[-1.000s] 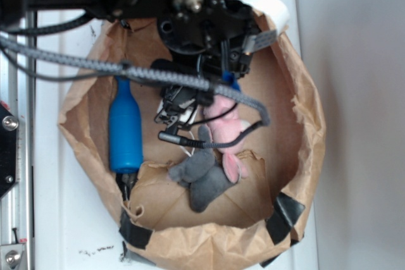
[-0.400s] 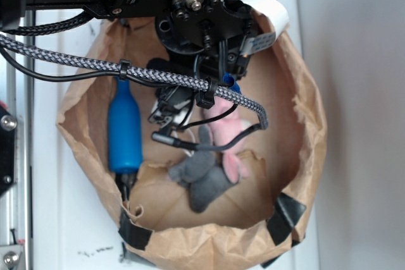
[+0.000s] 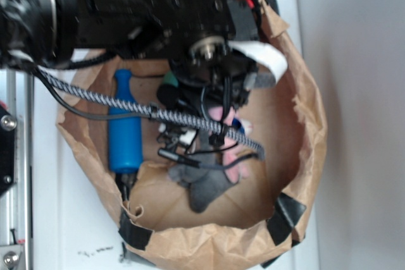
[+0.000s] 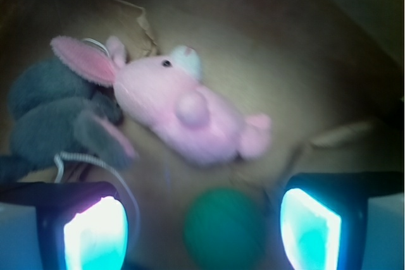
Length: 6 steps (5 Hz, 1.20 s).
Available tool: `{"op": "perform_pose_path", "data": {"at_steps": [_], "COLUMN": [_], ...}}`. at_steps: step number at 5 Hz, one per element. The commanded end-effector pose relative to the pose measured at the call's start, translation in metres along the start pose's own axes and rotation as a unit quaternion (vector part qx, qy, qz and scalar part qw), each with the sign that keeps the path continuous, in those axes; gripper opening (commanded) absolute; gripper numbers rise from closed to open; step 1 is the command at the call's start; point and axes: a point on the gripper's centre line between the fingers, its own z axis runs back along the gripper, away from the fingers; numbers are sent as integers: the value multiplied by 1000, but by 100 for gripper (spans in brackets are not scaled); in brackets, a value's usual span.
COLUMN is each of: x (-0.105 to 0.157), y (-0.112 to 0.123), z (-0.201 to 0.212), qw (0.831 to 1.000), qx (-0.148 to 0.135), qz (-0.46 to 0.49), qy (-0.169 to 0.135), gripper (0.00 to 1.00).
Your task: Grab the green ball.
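In the wrist view the green ball (image 4: 224, 227) lies on the brown paper floor of the bag. It sits between the two glowing fingers of my gripper (image 4: 202, 231). The gripper is open, with a gap on each side of the ball, which lies nearer the right finger. Just beyond the ball lies the pink plush bunny (image 4: 180, 109). In the exterior view my gripper (image 3: 218, 96) reaches down inside the paper bag (image 3: 304, 124), its fingers mostly hidden by the arm. Only a sliver of green (image 3: 168, 80) shows at the arm's edge; I cannot tell if it is the ball.
A grey plush mouse (image 4: 50, 115) (image 3: 202, 181) lies against the bunny's head. A blue bottle (image 3: 124, 128) lies along the bag's left wall. Black cables and a braided cable (image 3: 152, 110) hang across the bag. A white cord (image 4: 88, 159) loops by the left finger.
The arm has shifted slightly right and lower in the exterior view and covers more of the bag. The cables now drape lower over the bunny.
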Motion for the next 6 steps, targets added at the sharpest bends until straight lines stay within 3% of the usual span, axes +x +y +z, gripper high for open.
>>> {"op": "perform_pose_path", "data": {"at_steps": [1, 2, 3, 4, 5, 6], "x": [4, -3, -6, -10, -23, -30], "y": [-11, -14, -12, -1, 17, 27], "z": [-10, -24, -15, 9, 13, -4], "qw": [999, 998, 999, 1000, 1000, 999], "qx": [30, 53, 44, 10, 4, 26], "qz": [-29, -30, -24, -20, 3, 24], "qy": [-8, 3, -2, -15, -13, 4], "gripper": [100, 100, 100, 100, 100, 100]}}
